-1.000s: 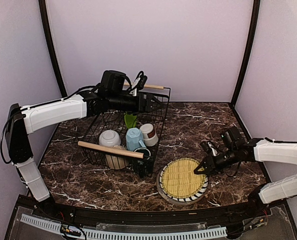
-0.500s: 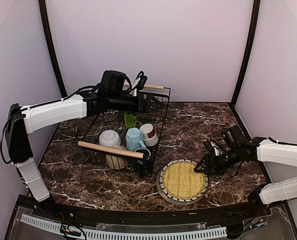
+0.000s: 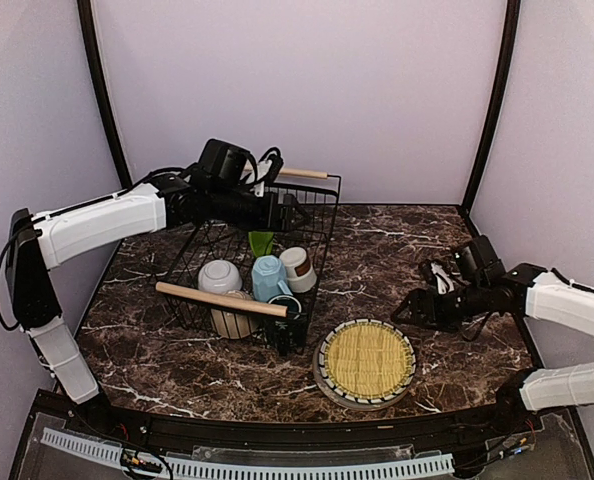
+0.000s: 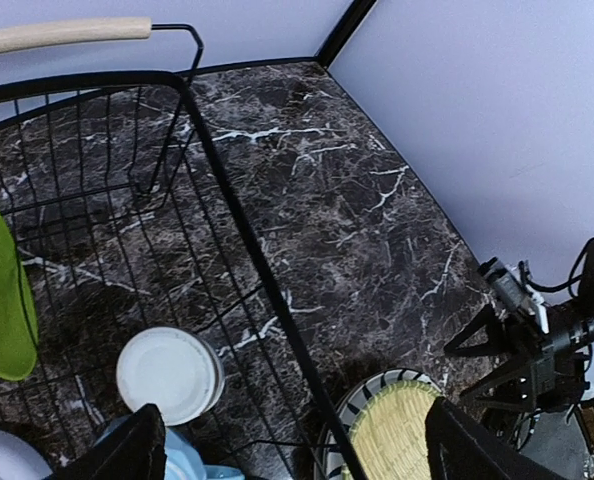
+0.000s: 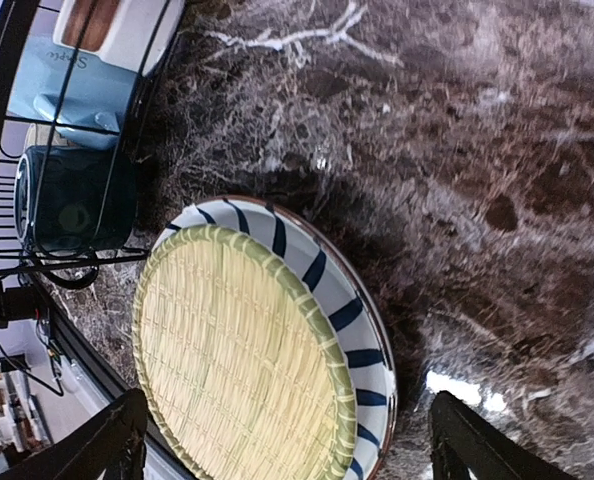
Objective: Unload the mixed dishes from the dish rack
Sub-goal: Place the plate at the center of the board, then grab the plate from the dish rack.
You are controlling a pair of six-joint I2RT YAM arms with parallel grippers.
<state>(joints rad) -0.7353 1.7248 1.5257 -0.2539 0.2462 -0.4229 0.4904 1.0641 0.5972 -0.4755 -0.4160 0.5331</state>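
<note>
Left gripper [image 3: 293, 212]: jaws apart, nothing between them, poised above the far right part of the dish rack [image 3: 217, 297], touching no dish. Dish rack: black wire, two wooden bar handles, standing on the left half of the marble table [image 3: 397, 245]. Contents, left to right: white bowl [image 3: 220, 275] behind the near handle; cream bowl [image 3: 233, 322] just in front of it, under that handle; upright lime-green plate [image 3: 261, 241] toward the back, almost beneath the left gripper; light blue mug [image 3: 268, 277]; brown-white cup [image 3: 297, 267] beside it at the right wall; dark green mug [image 3: 287, 304] in the near right corner. Outside the rack, just right of that corner: black-and-white striped plate [image 5: 349, 322] flat on the table, woven yellow-green plate [image 5: 237, 350] stacked in it; both judged unloaded. Right gripper [image 3: 409, 306]: jaws apart, empty, low over the table just beyond the stack's far right edge, not touching it. Step in hand, judged: next pick from the rack, left arm best placed. Handling advice: descend straight inside the wires, straddle the green plate's top edge or the cup's rim, close fully before lifting, rise vertically until clear of the rack's rim and rear handle, only then travel right. The right arm should back off upward so the stack is not nudged
</note>
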